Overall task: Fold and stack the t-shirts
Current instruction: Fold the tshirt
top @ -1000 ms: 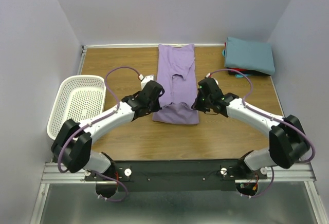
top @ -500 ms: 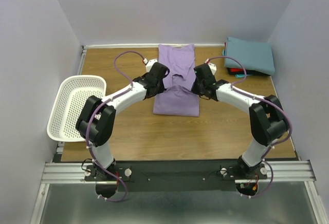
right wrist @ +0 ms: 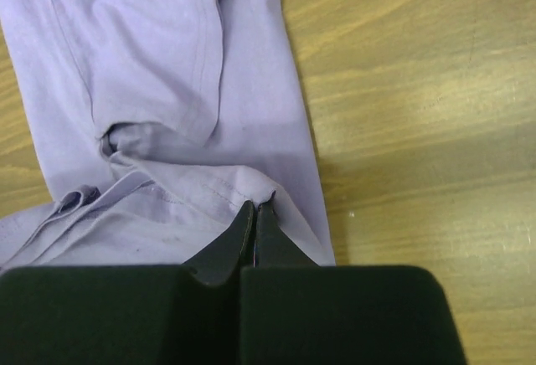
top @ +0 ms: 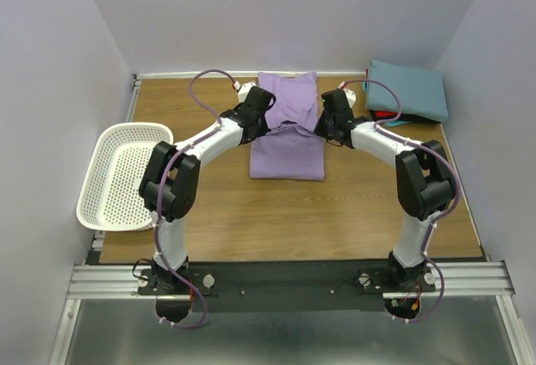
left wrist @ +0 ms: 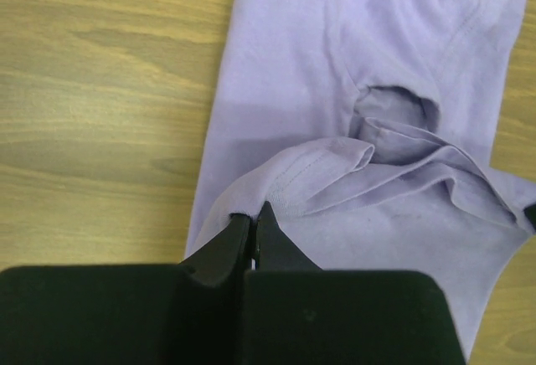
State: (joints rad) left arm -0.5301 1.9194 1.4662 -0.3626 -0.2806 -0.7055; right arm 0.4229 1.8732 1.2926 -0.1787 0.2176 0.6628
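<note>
Left gripper (left wrist: 253,218) and right gripper (right wrist: 254,214) pinch the lavender t-shirt (top: 287,135) (long axis near-to-far).

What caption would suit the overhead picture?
Mid-fold: left tool and right tool pinch the lavender t-shirt; folded teal t-shirt lies at far right.

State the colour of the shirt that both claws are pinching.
Plain lavender-purple, with no pattern. The shirt shows best in the top external view.

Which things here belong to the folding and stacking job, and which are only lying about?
Part of the job:
- lavender t-shirt, pinched by the left pincer and the right pincer
- folded teal t-shirt
- red shirt under it

Lying about:
- white perforated basket
- wooden table
</note>
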